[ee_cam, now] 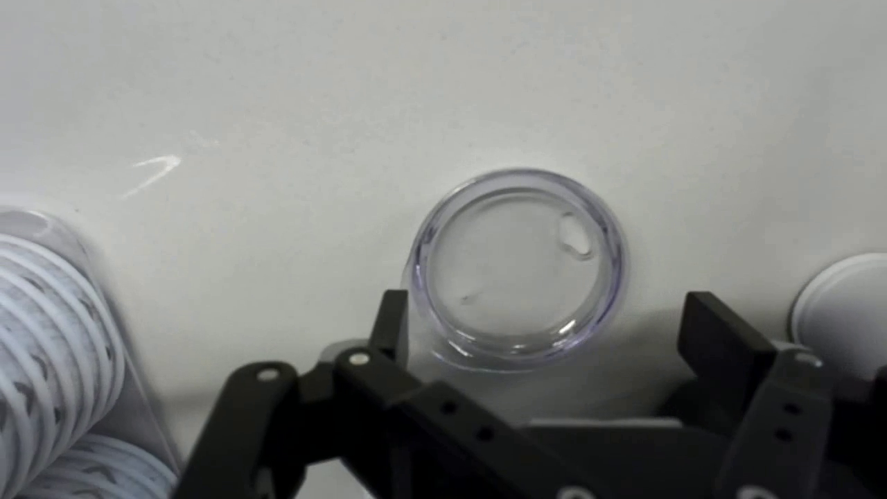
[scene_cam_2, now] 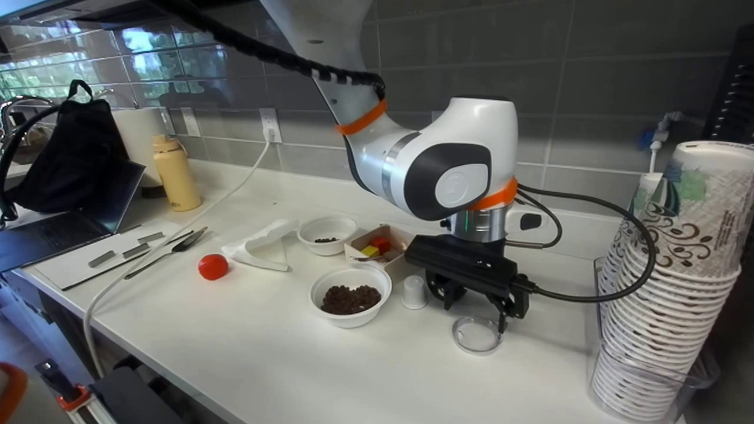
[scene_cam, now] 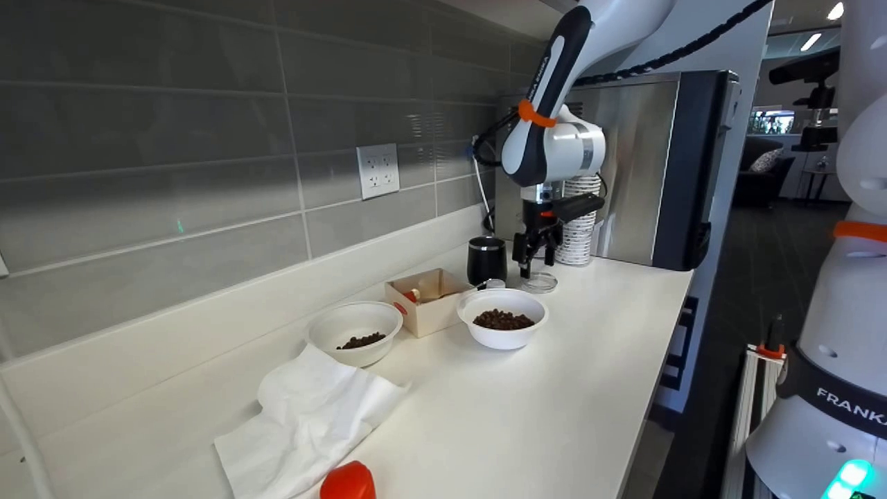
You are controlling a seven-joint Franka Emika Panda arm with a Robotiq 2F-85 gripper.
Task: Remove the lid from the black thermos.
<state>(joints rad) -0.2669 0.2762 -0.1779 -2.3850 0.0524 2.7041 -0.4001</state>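
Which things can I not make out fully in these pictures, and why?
Black thermos: in an exterior view, inside too small and dark.
Red object: in an exterior view, cut by bottom edge.
Small white cup: wrist view, cut off by right edge.
Cup stack: in an exterior view, partly behind the robot arm.

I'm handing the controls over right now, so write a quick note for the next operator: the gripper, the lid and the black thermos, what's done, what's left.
Gripper: open, holding nothing, low by the clear lid; whether it touches it, I can't tell.
Lid: lying on the counter, apart from the black thermos.
Thermos: upright on the counter, near the wall.
Done: the lid looks to be off, taking this clear one for the thermos's own.
Left: probably just to lift the gripper away without nudging the lid.
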